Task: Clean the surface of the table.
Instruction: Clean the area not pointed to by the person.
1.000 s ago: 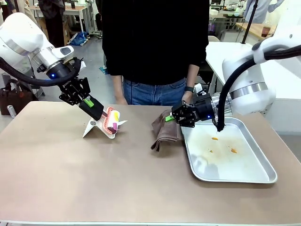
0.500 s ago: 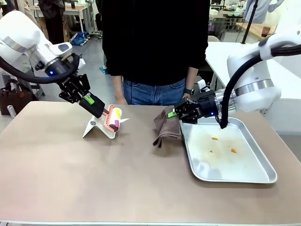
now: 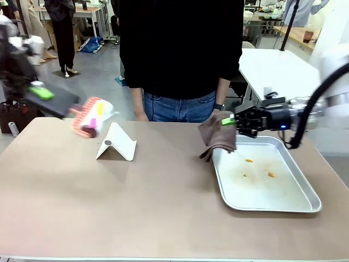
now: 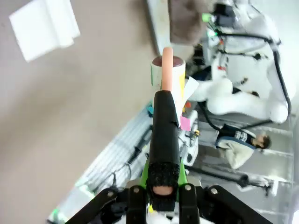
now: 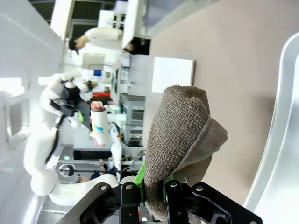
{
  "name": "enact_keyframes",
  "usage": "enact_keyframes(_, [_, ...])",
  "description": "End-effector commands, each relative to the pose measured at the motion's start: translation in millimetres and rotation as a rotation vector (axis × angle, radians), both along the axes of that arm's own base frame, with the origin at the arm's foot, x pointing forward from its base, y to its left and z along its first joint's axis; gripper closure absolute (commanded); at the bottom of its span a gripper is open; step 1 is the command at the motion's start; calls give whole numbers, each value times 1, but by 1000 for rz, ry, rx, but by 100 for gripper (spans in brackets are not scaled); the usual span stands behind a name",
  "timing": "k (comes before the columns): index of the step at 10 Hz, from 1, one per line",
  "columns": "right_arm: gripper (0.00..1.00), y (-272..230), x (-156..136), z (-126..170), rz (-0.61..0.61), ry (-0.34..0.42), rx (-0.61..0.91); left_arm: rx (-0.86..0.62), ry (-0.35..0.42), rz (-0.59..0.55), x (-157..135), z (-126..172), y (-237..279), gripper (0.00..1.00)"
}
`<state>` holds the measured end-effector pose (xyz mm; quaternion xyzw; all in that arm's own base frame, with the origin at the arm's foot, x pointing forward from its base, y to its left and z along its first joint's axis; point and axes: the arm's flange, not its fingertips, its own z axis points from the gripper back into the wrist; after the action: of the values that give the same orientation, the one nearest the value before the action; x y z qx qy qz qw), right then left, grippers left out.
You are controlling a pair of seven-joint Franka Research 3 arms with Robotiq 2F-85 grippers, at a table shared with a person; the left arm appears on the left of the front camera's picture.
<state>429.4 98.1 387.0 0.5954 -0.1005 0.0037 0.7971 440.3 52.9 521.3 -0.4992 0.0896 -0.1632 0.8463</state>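
Left hand (image 4: 161,190) lifted roller (image 3: 94,115), cloth (image 3: 218,134) shifted right

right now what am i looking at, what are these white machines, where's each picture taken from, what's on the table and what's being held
These are two white robot arms at a brown table, with a person standing across from them. The wide picture comes from a fixed camera between the arms. The other two come from cameras on each arm's wrist, looking along its claw, so they look tilted. The left claw is shut on a lint roller, held in the air. The right claw is shut on a brown towel hanging at a corner of a metal tray with small orange stains. A white folded stand sits on the table.
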Motion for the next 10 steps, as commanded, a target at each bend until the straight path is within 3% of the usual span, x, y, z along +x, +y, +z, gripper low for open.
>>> enact_keyframes(1, [88,-32,-24,9,18,-15,76,-125,25,0,-25,-15,48,78])
enact_keyframes(3, [88,-55,-31,10,4,-10,140,-92,66,53,-36,-41,73,78])
enact_keyframes(4, [88,-63,-35,10,-8,-31,176,-97,126,32,-34,-56,81,78])
enact_keyframes(5, [88,-55,-33,5,-18,-21,156,-122,201,80,-27,-70,86,78])
enact_keyframes(6, [88,-57,-31,13,-7,-1,141,-96,94,59,-44,-44,87,78])
enact_keyframes(10, [88,-57,-31,13,-7,-1,141,-96,94,59,-44,-44,87,78])
